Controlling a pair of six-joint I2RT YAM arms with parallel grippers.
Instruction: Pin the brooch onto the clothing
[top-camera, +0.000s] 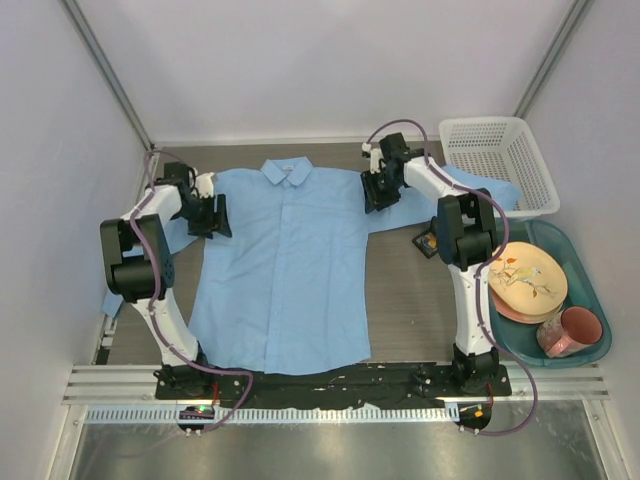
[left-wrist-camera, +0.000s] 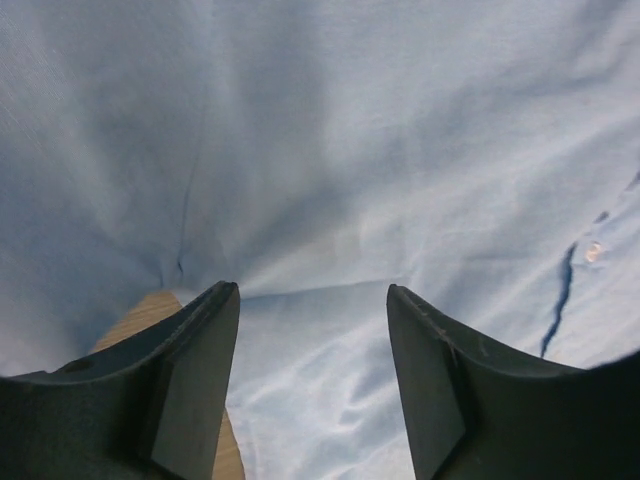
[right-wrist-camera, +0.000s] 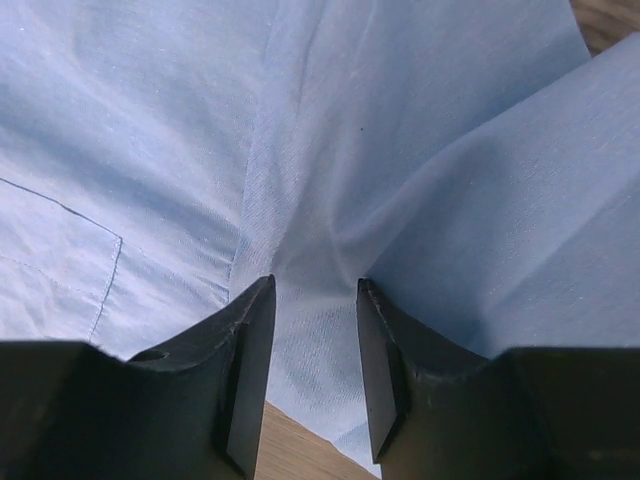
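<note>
- White-walled bay, wood table (top-camera: 400, 300). Blue shirt (top-camera: 285, 270) lies flat at centre, collar at 12 o'clock, hem at 6.
- Left tool (top-camera: 212, 215) (left-wrist-camera: 312, 295) is at 9 o'clock over the shirt's shoulder. Its fingers are spread wide with flat fabric under the gap, nothing gripped.
- Right tool (top-camera: 377, 190) (right-wrist-camera: 315, 285) is at 2 o'clock over the other shoulder, part-open. A fold of fabric sits between the tips, not pinched.
- Brooch: can't make it out. Small black case (top-camera: 426, 243) is at 3 o'clock, beside the right arm.
- Mesh basket (top-camera: 480, 121) is at 1 o'clock. Teal tray (top-camera: 580, 262) at 4 o'clock holds plates (top-camera: 527, 280) and a pink mug (top-camera: 570, 332).
</note>
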